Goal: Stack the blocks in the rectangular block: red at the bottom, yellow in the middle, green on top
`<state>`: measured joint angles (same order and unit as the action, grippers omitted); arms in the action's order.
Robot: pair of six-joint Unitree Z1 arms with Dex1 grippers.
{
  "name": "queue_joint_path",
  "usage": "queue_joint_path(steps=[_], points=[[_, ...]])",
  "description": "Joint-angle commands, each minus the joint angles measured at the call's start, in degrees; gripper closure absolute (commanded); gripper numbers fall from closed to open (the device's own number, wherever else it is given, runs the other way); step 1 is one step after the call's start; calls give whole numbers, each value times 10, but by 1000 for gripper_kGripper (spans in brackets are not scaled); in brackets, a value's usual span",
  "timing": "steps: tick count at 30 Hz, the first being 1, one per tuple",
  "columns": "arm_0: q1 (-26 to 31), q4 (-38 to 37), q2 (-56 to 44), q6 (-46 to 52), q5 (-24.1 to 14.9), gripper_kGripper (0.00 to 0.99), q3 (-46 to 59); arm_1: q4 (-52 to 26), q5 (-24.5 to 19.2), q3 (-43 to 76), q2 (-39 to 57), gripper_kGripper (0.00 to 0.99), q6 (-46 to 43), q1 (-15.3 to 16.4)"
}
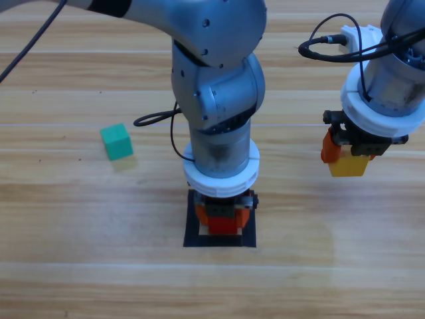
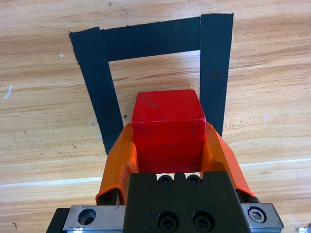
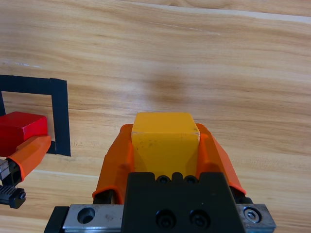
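Over the tape rectangle (image 1: 192,229) near the front middle of the bench (image 1: 80,266), the left end effector (image 1: 224,216) points straight down, its orange jaws clamped on the red cube (image 1: 224,224); the left wrist view shows the red cube (image 2: 168,128) squeezed between both jaws, sitting inside the black outline (image 2: 153,39), close to one side strip of tape with bare wood beyond it toward the far strip; whether the cube touches the wood or hangs just above it cannot be told. Off to the right of the rectangle, well apart from it, the right end effector (image 1: 348,158) is raised over bare bench, jaws gripping the yellow cube (image 1: 348,166); in the right wrist view the yellow cube (image 3: 165,143) sits between both jaws above plain wood, with a corner of the tape (image 3: 59,116), the red cube (image 3: 22,127) and one orange jaw of the left end effector (image 3: 29,154) at the view's left edge. Left of the rectangle and well apart from both arms, the teal-green cube (image 1: 117,141) lies alone on the bench, turned slightly askew to the grain
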<state>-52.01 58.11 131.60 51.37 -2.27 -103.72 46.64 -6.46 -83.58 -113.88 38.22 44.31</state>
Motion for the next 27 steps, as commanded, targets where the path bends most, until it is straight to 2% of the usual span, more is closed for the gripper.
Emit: queue_joint_path(steps=[1, 3, 5, 8, 9, 10, 22, 27], points=[[-12, 7, 34, -1, -12, 962, -3, 3, 3, 1, -4, 973, -2, 12], [-11, 7, 35, 0, -13, 932, -3, 3, 3, 1, -4, 975, -1, 12], [-11, 7, 40, 1, -13, 757, -3, 3, 3, 0, -4, 973, -1, 12], [-11, 6, 49, 6, -12, 320, -3, 3, 3, 1, -4, 975, -1, 12], [-11, 6, 50, 7, -12, 105, -4, 3, 3, 1, -4, 973, -1, 11], [-12, 7, 48, 7, -13, 7, -5, 3, 3, 1, -4, 973, -1, 12], [-11, 12, -15, 17, -18, 0, -12, 3, 5, 1, 1, 973, -1, 11], [-9, 72, -71, 15, -26, 0, -83, 3, 5, 1, 1, 973, 0, 12]])
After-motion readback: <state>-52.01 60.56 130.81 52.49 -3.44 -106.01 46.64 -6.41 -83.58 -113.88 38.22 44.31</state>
